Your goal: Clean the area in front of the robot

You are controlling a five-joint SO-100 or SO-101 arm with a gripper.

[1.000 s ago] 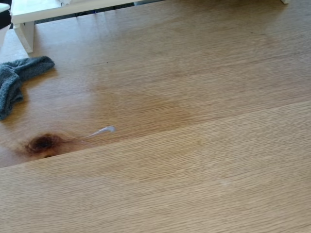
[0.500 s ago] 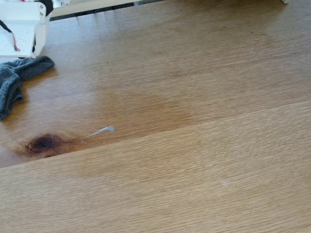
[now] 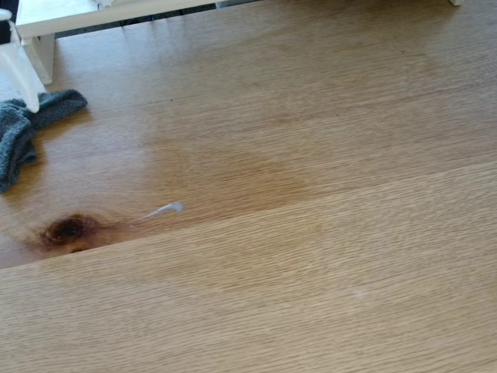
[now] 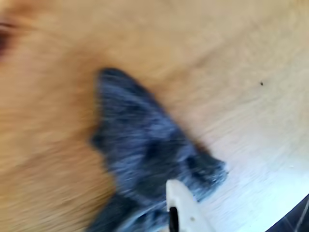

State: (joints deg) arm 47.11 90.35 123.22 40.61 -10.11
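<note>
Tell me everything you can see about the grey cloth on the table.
The grey cloth is a dark blue-grey, fuzzy fabric, crumpled and lying flat on the oak tabletop at the fixed view's left edge, partly cut off. One rounded tongue points right. In the blurred wrist view a white gripper finger sits over its near end; contact is unclear.

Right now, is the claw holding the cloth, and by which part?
Cannot tell. In the blurred wrist view one white claw finger lies over the grey cloth near its end; no closed grip shows.

The robot [image 3: 17,74] is slim white plastic, its cream fingers [image 4: 186,208] pointed.
</note>
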